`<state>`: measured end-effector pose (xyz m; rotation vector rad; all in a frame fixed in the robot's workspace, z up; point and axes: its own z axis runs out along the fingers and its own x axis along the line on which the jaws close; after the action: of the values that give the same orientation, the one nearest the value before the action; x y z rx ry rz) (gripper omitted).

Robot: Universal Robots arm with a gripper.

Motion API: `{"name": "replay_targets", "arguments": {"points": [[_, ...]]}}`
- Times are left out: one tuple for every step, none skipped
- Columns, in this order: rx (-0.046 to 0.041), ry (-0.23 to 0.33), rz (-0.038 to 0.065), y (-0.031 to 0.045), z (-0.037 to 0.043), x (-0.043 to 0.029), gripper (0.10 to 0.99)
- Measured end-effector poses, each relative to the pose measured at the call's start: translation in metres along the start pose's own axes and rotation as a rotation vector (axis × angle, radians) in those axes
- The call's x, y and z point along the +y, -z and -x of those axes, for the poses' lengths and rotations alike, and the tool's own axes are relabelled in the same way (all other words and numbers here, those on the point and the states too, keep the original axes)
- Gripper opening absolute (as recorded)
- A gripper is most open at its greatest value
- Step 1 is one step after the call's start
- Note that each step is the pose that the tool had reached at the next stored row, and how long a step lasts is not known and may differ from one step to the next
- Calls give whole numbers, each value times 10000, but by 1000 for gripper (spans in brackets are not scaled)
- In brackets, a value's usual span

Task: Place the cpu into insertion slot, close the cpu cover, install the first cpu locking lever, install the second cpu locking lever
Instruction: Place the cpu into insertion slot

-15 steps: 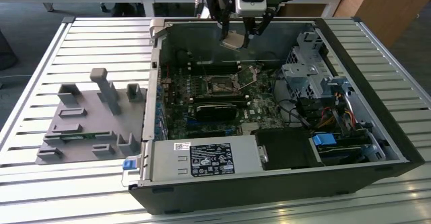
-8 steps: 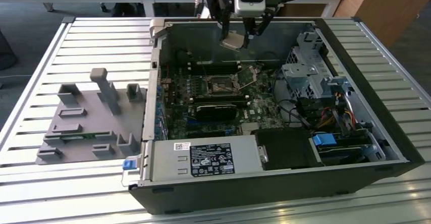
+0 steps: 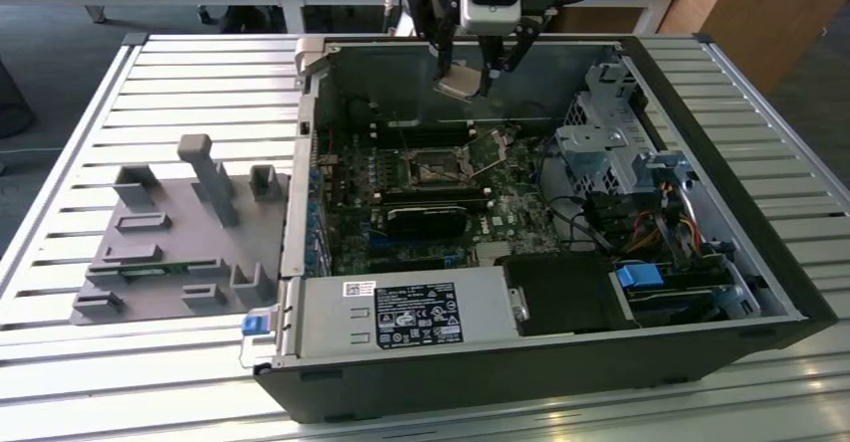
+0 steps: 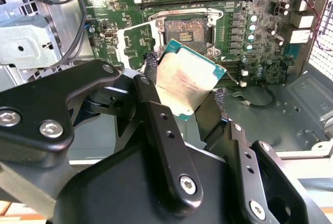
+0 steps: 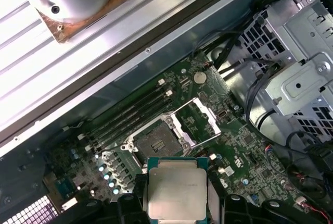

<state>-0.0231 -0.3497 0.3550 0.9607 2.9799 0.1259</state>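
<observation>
Silver cpu (image 5: 176, 190) in hand (image 3: 469, 74) above board (image 5: 244, 140)

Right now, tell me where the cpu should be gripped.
Grip two opposite edges, coming from above the metal face, as the tool holds the cpu now: it is a thin flat square, and this leaves its underside free for the insertion slot.

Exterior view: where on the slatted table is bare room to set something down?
Bare slats lie beyond the grey fixture and along the near edge. The computer case is crowded, with the gripper holding the cpu over it.
</observation>
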Motion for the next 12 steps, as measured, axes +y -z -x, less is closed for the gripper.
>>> {"name": "replay_targets", "arguments": {"points": [[-3,-35,0,-1,0,0,541],[-6,-71,1,-2,0,0,541],[-8,-106,2,-3,0,0,541],[-11,-140,3,-4,0,0,541],[-14,-172,3,-4,0,0,541],[-16,-204,4,-6,0,0,541],[-18,-236,4,-6,0,0,541],[-21,-266,5,-7,0,-1,541],[-23,-297,5,-8,0,-1,541],[-26,-328,6,-9,0,-1,541],[-28,-357,6,-10,0,-1,541],[-30,-387,7,-11,0,-1,541]]}}
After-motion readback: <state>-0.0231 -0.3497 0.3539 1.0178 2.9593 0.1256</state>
